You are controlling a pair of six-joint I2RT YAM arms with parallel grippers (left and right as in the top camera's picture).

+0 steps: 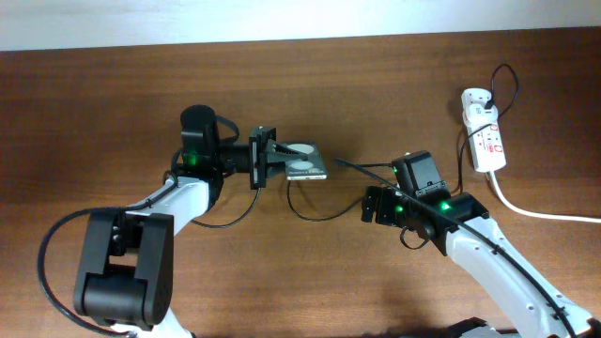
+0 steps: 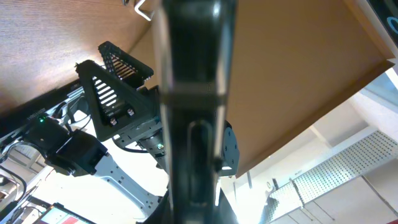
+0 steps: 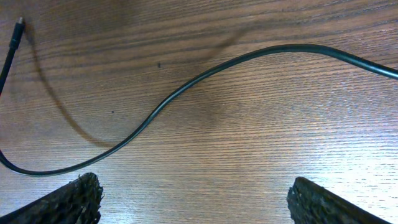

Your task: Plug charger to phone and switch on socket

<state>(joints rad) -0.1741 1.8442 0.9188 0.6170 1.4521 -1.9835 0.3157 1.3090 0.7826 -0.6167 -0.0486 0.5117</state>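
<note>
Your left tool (image 1: pixel 273 160) is clenched on the small glossy black rectangular phone (image 1: pixel 307 162). Your right tool (image 1: pixel 372 205) hangs released wide over the thin black charger cable (image 3: pixel 186 91) on the wooden counter (image 3: pixel 261 155); white power-strip socket (image 1: pixel 486 141) well off to its right.

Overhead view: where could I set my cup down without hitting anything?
Bare wood: the top strip of the table, from above the phone to the power strip; also the lower-centre patch between left arm and right arm. Crowded: the middle, around the charger cable loop.
</note>
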